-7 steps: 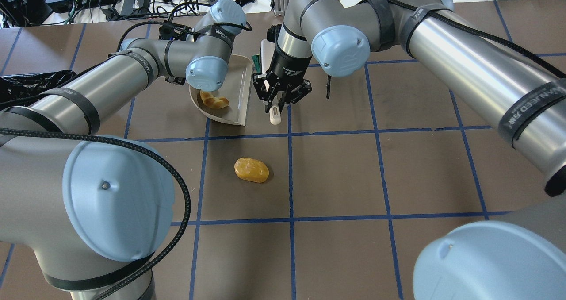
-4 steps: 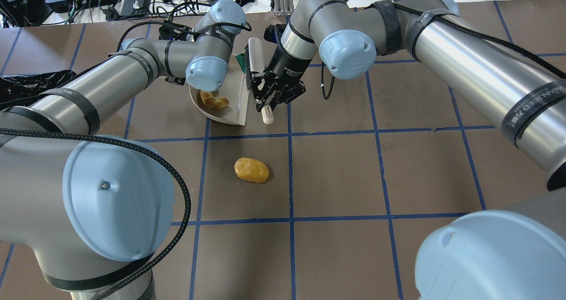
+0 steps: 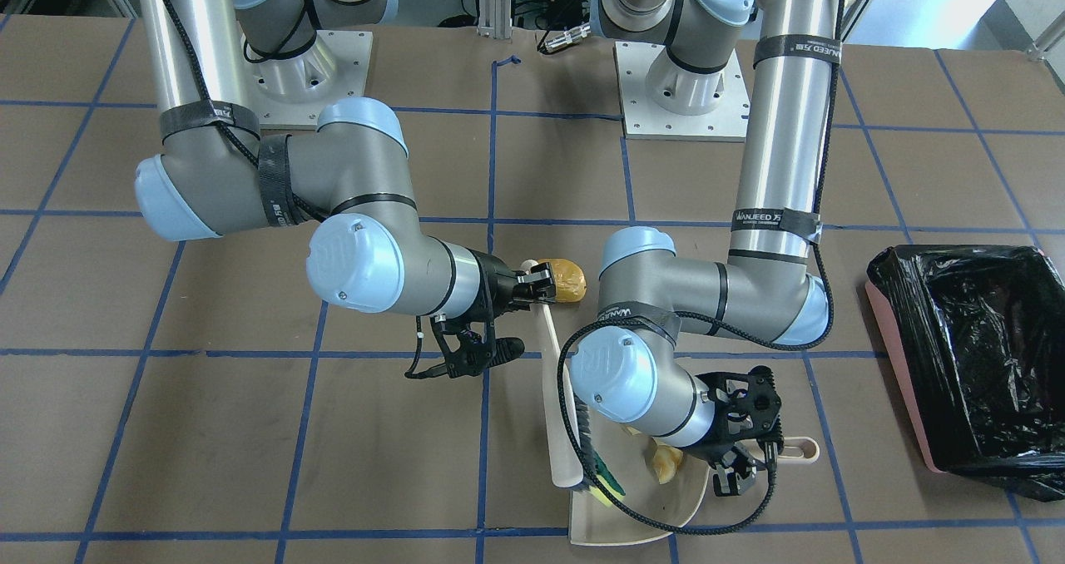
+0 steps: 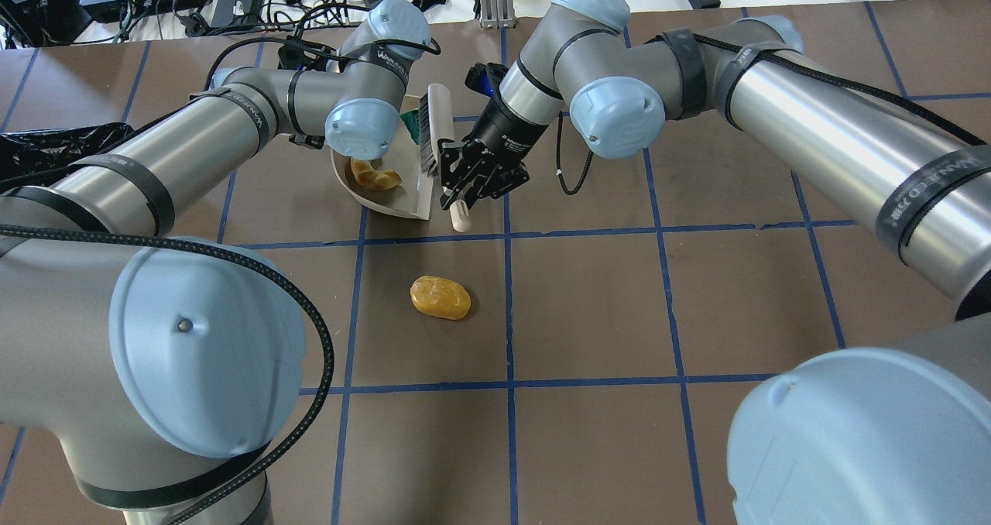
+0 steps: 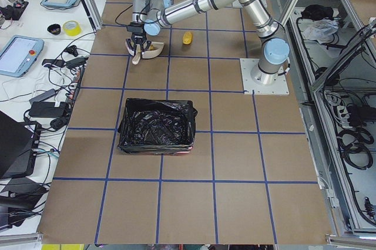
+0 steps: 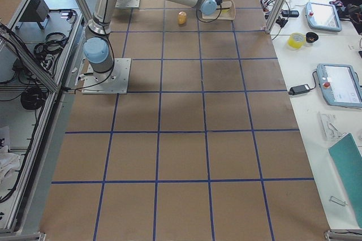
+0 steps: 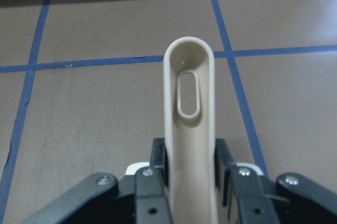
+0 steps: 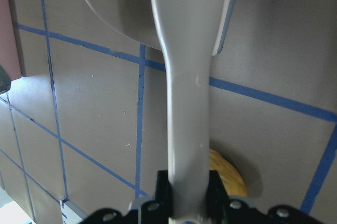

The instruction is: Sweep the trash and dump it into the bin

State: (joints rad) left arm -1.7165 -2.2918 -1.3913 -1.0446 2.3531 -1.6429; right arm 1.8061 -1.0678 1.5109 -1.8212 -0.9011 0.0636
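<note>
Since a second ago the right claw [image 4: 462, 193], clamped on the brush [image 4: 431, 126], has swung the bristle head across into the mouth of the dustpan [image 4: 404, 209], and the green-sided sponge [image 3: 606, 478] now appears to sit just inside the lip, against the bristles. The left claw [image 7: 190, 177] is clamped on the dustpan's handle, and the peel [image 4: 375, 175] lies deeper in the pan. The potato lump [image 4: 440, 298] lies alone on the table [image 4: 604, 308], well apart from the pan. It is rounded, so a glancing stroke could send it rolling past the pan rather than in. The sponge could slip out if the pan tips forward when lifted. Both wrists work close together, so a wide swing risks a knock. Open table surrounds the lump. The bin [image 3: 894, 356] stands well apart on the robot's left, with a bare path to it.
</note>
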